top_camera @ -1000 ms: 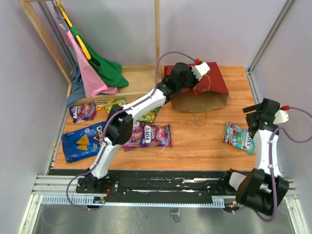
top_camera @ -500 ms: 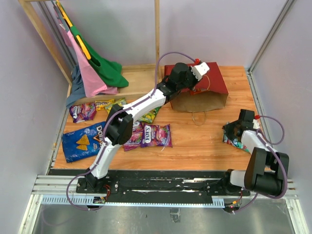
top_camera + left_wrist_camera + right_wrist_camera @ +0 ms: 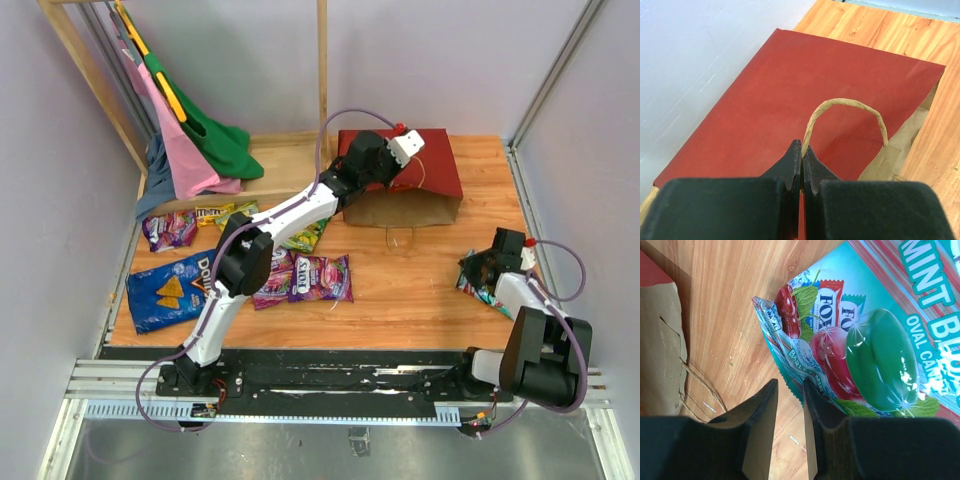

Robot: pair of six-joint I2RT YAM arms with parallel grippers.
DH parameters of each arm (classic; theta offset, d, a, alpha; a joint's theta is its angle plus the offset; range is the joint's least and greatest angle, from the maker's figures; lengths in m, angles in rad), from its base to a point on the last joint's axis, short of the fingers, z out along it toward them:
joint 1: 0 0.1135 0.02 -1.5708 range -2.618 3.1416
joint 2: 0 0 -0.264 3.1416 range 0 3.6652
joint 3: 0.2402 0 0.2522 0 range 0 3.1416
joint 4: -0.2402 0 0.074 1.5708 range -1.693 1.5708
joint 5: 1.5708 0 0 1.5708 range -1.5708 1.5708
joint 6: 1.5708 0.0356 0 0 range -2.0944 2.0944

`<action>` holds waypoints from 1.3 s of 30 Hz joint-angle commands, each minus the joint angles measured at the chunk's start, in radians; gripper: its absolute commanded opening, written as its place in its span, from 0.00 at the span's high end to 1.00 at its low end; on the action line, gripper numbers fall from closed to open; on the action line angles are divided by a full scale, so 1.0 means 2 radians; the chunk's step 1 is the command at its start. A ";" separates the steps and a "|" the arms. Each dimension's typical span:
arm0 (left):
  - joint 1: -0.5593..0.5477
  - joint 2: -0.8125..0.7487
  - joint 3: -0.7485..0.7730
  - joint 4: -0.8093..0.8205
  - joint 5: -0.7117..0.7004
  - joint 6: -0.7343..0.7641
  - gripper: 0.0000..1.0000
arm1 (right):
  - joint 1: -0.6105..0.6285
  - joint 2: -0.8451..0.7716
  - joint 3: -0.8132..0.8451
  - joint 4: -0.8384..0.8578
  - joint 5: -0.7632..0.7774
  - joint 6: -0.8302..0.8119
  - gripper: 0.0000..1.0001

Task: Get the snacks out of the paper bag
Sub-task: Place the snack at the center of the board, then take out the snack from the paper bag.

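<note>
Looking from above, we see many snacks out already. The Doritos bag (image 3: 168, 290) and some small packs (image 3: 320, 277) lie on the table (image 3: 400, 290) at the left of the frame. A teal pack (image 3: 875, 350) lies at the right, well apart from the paper bag (image 3: 430, 170).

The paper bag lies flat at the top middle, with its mouth facing down the frame. We cannot see inside it (so more snacks may hide there).

The left gripper (image 3: 801, 150) is clamped tight on the bag's string handle (image 3: 850, 105). The right gripper (image 3: 790, 385) sits low at the teal pack's edge with its jaws a little apart. It does not have hold of the pack yet.

We think the job left is to make sure the bag is empty, maybe by lifting or tipping it.
</note>
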 commanded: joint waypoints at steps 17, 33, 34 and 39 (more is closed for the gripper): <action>0.016 -0.027 -0.018 0.011 -0.008 -0.003 1.00 | -0.059 -0.064 -0.027 -0.059 -0.027 -0.059 0.99; 0.016 -0.027 -0.022 0.010 -0.006 0.002 0.99 | -0.081 -0.072 -0.019 -0.051 0.041 0.131 0.99; 0.017 -0.027 -0.022 0.010 -0.005 0.003 0.99 | -0.082 -0.080 -0.019 -0.052 0.055 0.141 0.99; 0.018 -0.027 -0.024 0.008 0.001 0.004 0.99 | -0.082 -0.113 -0.013 -0.059 0.130 0.182 0.99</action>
